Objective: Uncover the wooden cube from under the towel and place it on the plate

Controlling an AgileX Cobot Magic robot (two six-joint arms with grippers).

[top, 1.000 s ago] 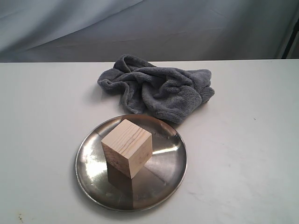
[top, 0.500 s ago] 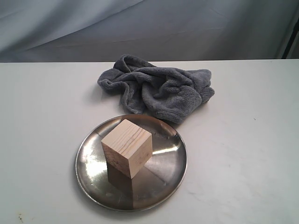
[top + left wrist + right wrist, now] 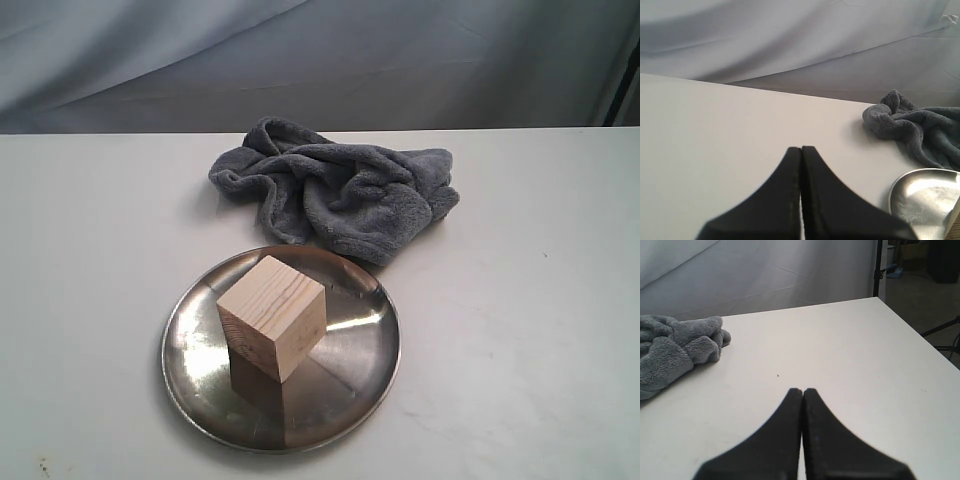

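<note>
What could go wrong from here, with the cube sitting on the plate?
1. The towel lies bunched right at the plate's far rim. If an arm snags it, it could drag the plate.
2. The wooden cube stands loose on shiny steel, so a bump to the plate may slide it off.
3. The shut left gripper has the plate's rim close by, so a careless sweep might strike it.

A pale light-wood cube [image 3: 272,318] at frame centre showed darker parallel grain lines, fluffy plush towel [image 3: 340,190] was blue-grey, round steel plate [image 3: 368,345] gleamed silver, flat table [image 3: 520,330] was plain white
</note>
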